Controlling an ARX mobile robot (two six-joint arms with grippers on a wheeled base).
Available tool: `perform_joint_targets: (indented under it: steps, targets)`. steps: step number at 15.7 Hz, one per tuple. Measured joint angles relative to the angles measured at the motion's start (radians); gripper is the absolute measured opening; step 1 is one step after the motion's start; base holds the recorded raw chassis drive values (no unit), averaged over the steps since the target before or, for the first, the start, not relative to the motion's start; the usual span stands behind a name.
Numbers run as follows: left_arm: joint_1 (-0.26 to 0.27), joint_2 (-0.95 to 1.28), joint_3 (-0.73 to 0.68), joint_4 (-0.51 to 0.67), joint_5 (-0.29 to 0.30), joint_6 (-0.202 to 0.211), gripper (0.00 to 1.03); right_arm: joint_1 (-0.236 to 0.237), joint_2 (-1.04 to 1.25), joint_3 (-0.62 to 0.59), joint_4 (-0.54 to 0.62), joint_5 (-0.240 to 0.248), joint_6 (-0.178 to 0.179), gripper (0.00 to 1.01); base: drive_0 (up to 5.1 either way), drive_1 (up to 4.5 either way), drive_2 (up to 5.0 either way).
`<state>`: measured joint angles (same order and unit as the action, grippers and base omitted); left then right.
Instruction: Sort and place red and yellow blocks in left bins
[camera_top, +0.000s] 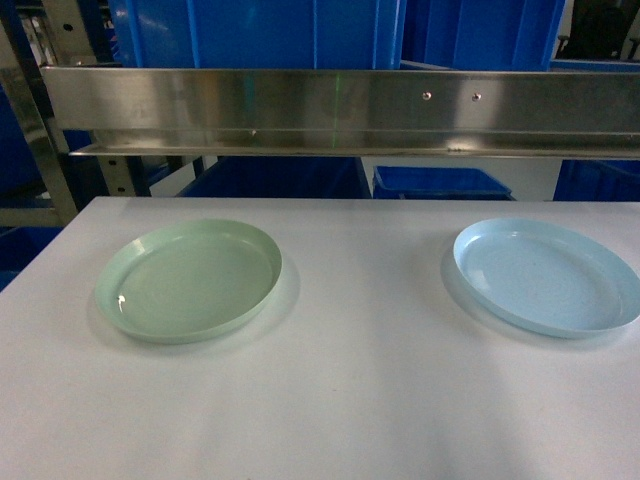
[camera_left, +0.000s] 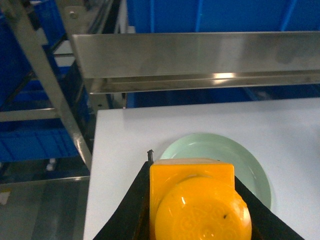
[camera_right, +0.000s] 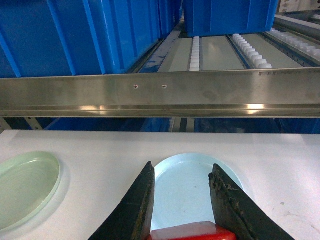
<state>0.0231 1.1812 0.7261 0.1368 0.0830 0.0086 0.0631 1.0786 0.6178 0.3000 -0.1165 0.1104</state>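
Short of the green plate, my left end effector grips the orange-yellow brick; right end effector clamps the red block.

A wide matte white surface is filling the foreground, with soft overhead light glinting off it. Along its far edge a long brushed stainless-steel rail with two small rivets is running level, part of a grey metal rack whose slanted upright is standing at the left. In the right wrist view a roller track of small white wheels is sloping back behind the rail, and in the left wrist view a dull grey floor is showing below the surface's left edge.
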Motion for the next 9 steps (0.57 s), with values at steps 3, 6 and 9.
perform_joint_targets:
  steps: [3,6,9]
  targets:
    - [0.041,-0.021,-0.031,0.107,-0.001,-0.038,0.27,0.0,0.0,0.0,0.0,0.0,0.0,0.27,0.0,0.0,0.0]
    - [0.059,-0.021,-0.028,0.076,0.037,-0.048,0.27,0.0,0.0,0.0,0.0,0.0,0.0,0.27,0.0,0.0,0.0]
    - [0.06,-0.01,-0.027,0.068,0.053,-0.034,0.26,0.0,0.0,0.0,0.0,0.0,0.0,0.27,0.0,0.0,0.0]
